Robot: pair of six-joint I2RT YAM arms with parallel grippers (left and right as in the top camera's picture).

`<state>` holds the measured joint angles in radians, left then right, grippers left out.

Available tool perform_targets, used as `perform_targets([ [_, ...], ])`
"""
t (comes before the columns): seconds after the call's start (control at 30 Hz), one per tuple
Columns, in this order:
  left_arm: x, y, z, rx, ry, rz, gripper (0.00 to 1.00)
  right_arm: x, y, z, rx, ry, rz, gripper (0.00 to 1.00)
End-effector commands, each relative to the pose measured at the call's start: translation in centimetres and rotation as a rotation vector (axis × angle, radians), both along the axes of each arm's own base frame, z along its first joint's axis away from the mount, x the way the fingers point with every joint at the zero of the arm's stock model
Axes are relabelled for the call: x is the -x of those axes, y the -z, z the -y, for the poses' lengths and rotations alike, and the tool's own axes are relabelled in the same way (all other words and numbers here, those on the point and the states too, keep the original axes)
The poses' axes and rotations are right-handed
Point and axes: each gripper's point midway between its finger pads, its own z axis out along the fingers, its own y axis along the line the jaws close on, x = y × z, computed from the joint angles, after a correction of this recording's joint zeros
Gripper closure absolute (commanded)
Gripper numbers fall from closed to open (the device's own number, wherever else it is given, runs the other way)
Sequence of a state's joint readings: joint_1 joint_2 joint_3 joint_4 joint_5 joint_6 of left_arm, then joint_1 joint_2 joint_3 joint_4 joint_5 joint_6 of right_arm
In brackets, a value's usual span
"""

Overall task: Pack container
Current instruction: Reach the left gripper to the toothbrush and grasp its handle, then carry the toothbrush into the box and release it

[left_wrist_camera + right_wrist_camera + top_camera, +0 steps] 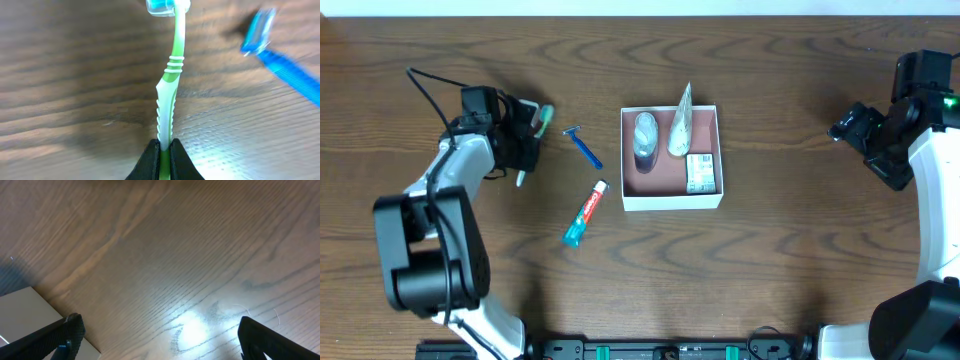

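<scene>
Table (770, 280): spreading dark and wood-grained under everything, filling nearly the whole right wrist view. Left arm (430, 240): rising from the near left edge, bending toward the far left. Right arm (930, 200): standing along the right edge, well apart from all the goods. Container (670, 203): sitting just right of the table's middle, white walls enclosing a pinkish-brown floor showing bare at the near left corner; holding a clear bottle (645, 138) at the left, a white cone-shaped tube (680, 125) with its tip reaching past the far wall, and a printed packet (699, 172) at the near right corner. Right gripper (845, 128): hovering over bare wood, well right of the container, fingers (72, 330) spreading wide at either side of the wrist view, gripping nothing. Left gripper (525, 135): hanging well left of the container, pinching a toothbrush (172, 85) by the handle, black tips pressing it from both sides; lifted or resting on the wood, cannot tell. Toothpaste (585, 215): lying slantwise on the table, left of the container and nearer, teal end pointing nearest. Razor (585, 147): lying blue on the wood between toothbrush and container, touching neither. Toothbrush again: running green and white away from the tips, pale blue head lying near the razor's head.
</scene>
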<state>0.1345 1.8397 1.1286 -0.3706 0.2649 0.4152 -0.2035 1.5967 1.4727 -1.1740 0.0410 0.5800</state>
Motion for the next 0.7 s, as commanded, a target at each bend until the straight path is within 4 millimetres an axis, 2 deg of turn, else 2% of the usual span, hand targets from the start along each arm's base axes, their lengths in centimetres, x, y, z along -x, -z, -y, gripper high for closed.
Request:
perform_targets([
  [0.0,-0.4,-5.2,0.6,0.039,-0.053,0.099,0.94,-0.1,-0.6,0.4,0.014,-0.004,0.014,0.01],
  [0.1,0.9,-8.8,2.1,0.057,-0.054,0.136,0.94,-0.1,-0.6,0.4,0.014,-0.004,0.014,0.01],
  [0.2,2.7,-12.1,5.1,0.088,-0.028,0.165,0.94,-0.1,-0.6,0.4,0.014,-0.004,0.014,0.01],
  [0.27,4.2,-13.6,7.3,0.122,-0.022,0.161,0.94,-0.1,-0.6,0.4,0.014,-0.004,0.014,0.01],
  [0.4,7.3,-15.3,10.4,0.129,0.058,0.150,0.94,-0.1,-0.6,0.4,0.014,-0.004,0.014,0.01],
  [0.6,10.8,-17.7,12.8,0.101,0.229,0.193,0.94,-0.1,-0.6,0.4,0.014,-0.004,0.014,0.01],
  [0.67,12.1,-18.6,14.5,0.124,0.352,0.219,0.94,-0.1,-0.6,0.4,0.014,-0.004,0.014,0.01],
])
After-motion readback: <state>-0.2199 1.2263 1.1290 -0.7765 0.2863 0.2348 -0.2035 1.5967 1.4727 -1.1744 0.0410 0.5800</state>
